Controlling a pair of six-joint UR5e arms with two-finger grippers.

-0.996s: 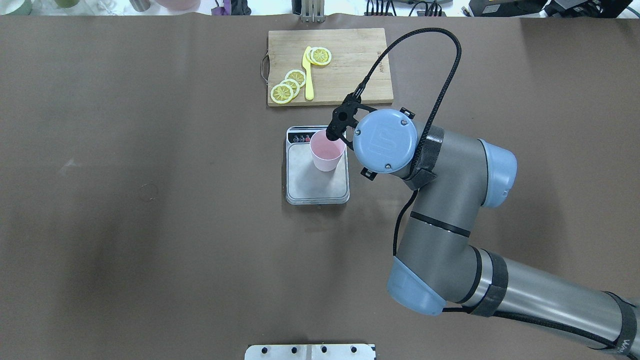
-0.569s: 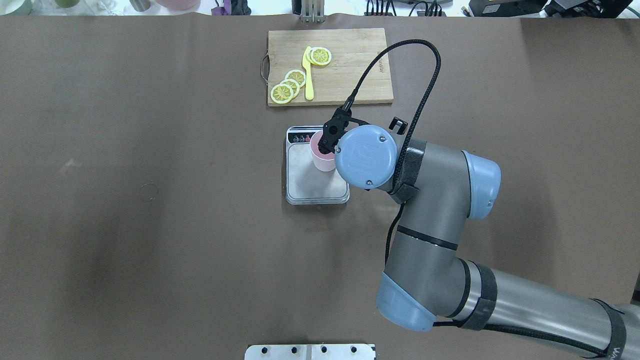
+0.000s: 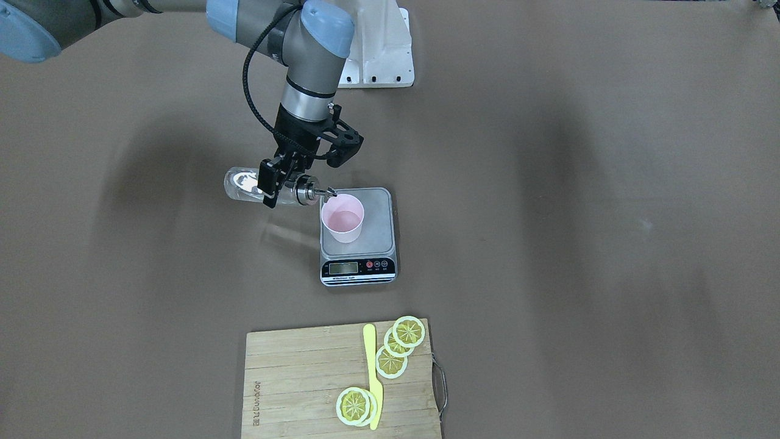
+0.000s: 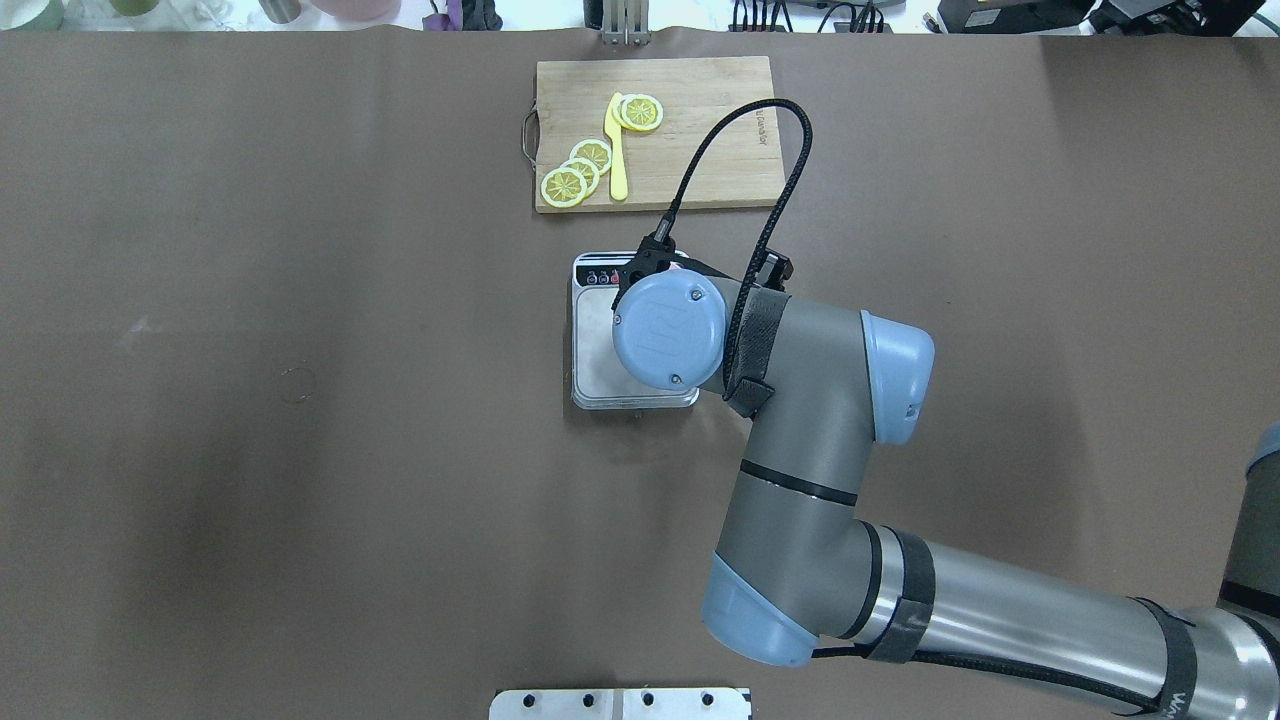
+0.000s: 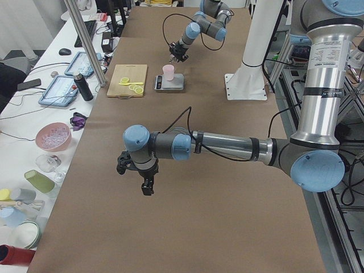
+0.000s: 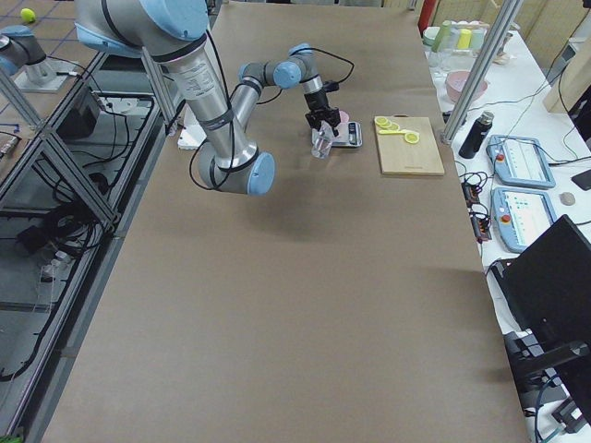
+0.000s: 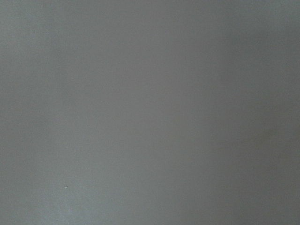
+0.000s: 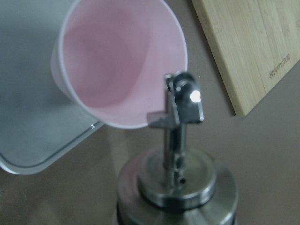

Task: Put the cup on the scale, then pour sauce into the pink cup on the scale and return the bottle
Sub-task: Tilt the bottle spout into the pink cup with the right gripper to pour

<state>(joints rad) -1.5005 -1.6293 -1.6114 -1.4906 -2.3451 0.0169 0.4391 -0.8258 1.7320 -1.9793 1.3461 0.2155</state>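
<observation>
The pink cup [image 3: 342, 218] stands upright on the scale [image 3: 379, 210], on its half towards the right arm. My right gripper [image 3: 275, 182] is shut on the clear bottle [image 3: 247, 185] and holds it almost level. The metal spout [image 8: 180, 101] is at the rim of the cup [image 8: 117, 65]. I see no stream of sauce; a faint ring shows inside the cup. In the overhead view my right wrist hides the cup, and only part of the scale [image 4: 592, 345] shows. My left gripper [image 5: 146, 185] hangs above bare table, far from the scale; I cannot tell if it is open.
A wooden cutting board [image 3: 304, 378] with lemon slices [image 3: 399, 344] and a yellow knife [image 3: 373, 378] lies just beyond the scale, on the operators' side. The white foot of a post stands behind the scale. The left wrist view shows only brown table cover.
In the overhead view my right wrist has moved left and towards the robot, over the scale. It now covers the cup, which showed before.
</observation>
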